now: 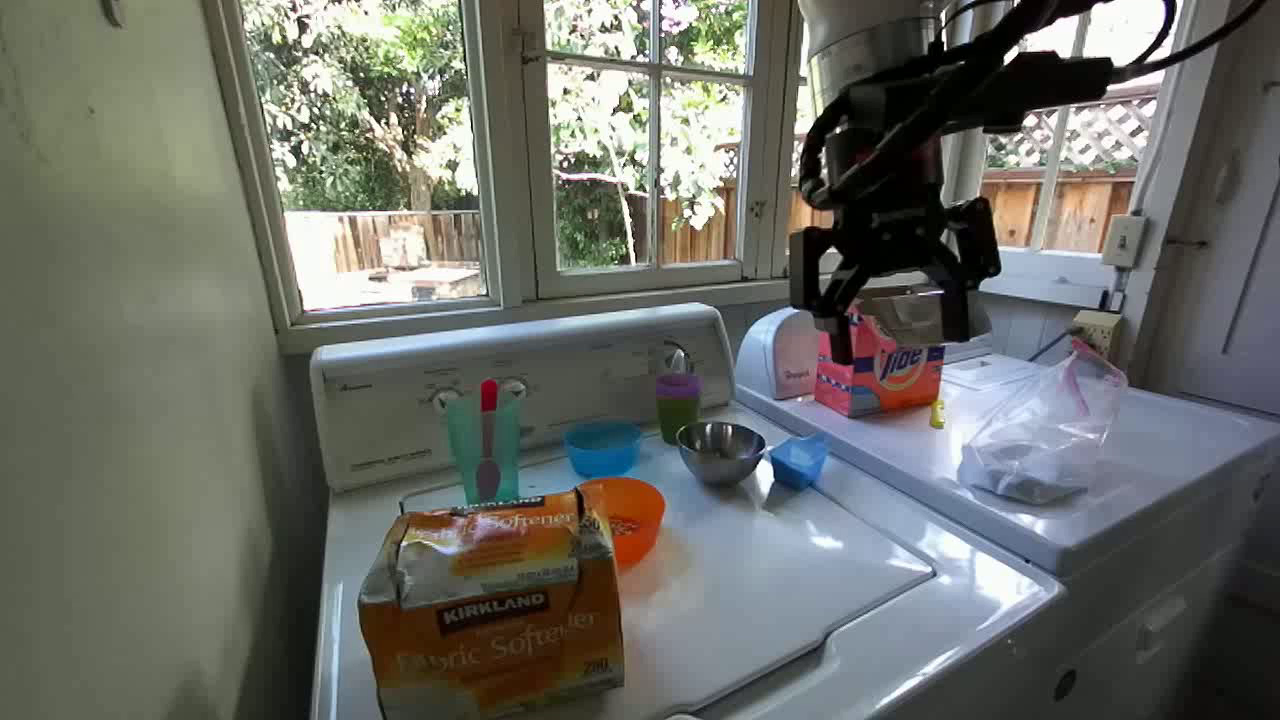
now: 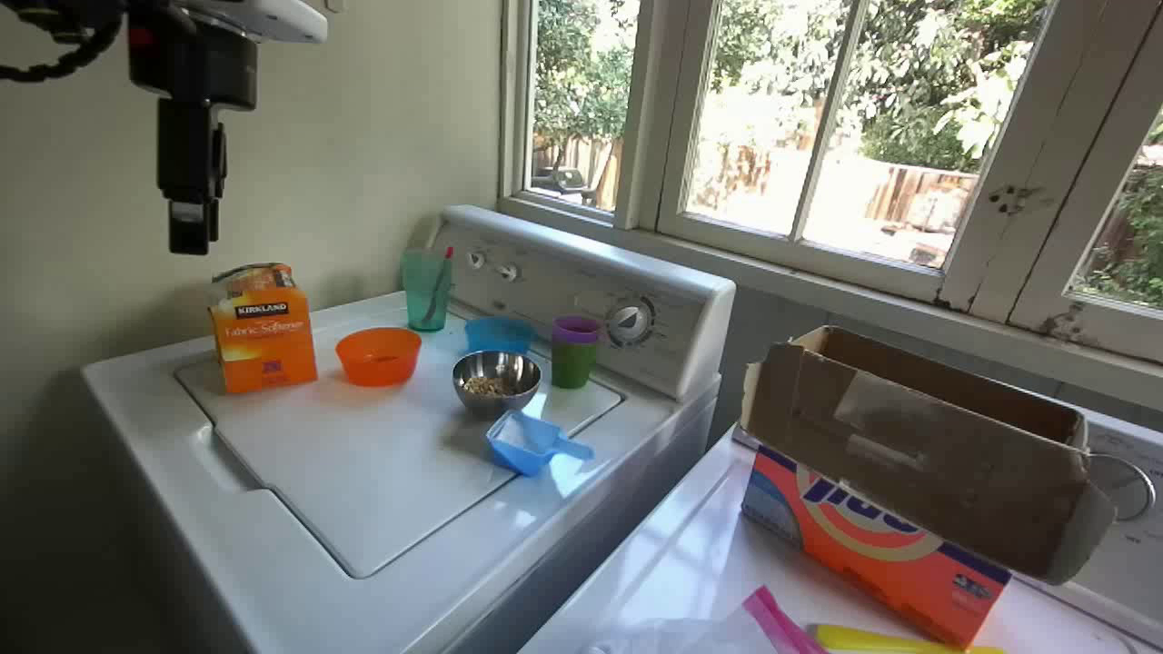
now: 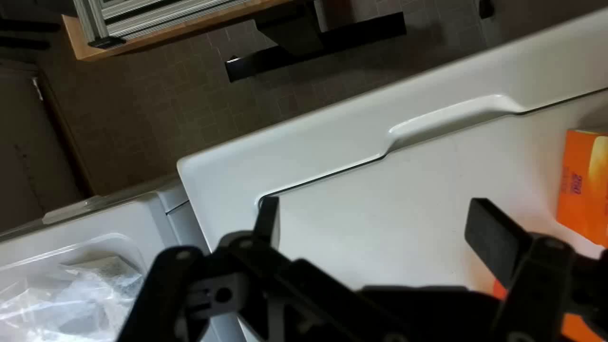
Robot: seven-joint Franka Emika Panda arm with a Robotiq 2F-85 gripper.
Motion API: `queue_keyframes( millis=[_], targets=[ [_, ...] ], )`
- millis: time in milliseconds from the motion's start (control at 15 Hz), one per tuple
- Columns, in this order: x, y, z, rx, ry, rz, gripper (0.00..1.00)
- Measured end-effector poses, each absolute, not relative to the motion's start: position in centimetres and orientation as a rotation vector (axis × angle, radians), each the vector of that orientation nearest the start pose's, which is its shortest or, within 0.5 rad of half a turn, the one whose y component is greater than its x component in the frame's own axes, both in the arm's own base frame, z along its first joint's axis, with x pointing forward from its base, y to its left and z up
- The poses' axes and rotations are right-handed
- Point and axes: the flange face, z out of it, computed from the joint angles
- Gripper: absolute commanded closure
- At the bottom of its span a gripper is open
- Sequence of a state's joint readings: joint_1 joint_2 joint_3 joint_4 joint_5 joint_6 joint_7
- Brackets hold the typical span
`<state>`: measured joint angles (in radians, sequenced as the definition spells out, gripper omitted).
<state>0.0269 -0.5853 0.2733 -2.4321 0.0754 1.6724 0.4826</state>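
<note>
My gripper (image 1: 898,335) is open and empty, raised high above the white washer lid. In the wrist view its fingers (image 3: 373,216) stand wide apart with mostly the lid (image 3: 361,223) behind them. On the lid are an orange bowl (image 2: 377,359), a steel bowl (image 2: 482,400) with small grainy bits, a blue bowl (image 1: 602,450) and a blue scoop (image 2: 541,447) with white stuff in it. A green cup (image 2: 572,363) with a purple top stands near the control panel. A teal cup (image 2: 420,291) holds a red spoon (image 1: 488,430). The gripper touches none of them.
An orange Kirkland box (image 2: 268,341) stands near the wall. On the neighbouring machine are an open Tide box (image 2: 872,545), a clear plastic bag (image 1: 1045,440) and a yellow item (image 2: 890,640). The washer's control panel (image 1: 560,400) rises at the back below the windows.
</note>
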Motion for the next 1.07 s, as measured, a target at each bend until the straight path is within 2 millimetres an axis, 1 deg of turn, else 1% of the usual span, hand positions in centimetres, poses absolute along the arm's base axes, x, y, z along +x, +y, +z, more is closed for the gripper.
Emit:
queue_keyframes(
  millis=[667,800,933,1067],
  targets=[
    [33.8,11.9,48.8,-3.24,0.434,0.241,0.0],
    [34.4,10.8,49.1,-3.205,0.553,0.212,0.0],
    [35.2,8.6,49.6,-3.15,0.697,0.185,0.0],
    [36.0,6.0,50.3,-3.084,0.84,0.153,0.0]
  ],
)
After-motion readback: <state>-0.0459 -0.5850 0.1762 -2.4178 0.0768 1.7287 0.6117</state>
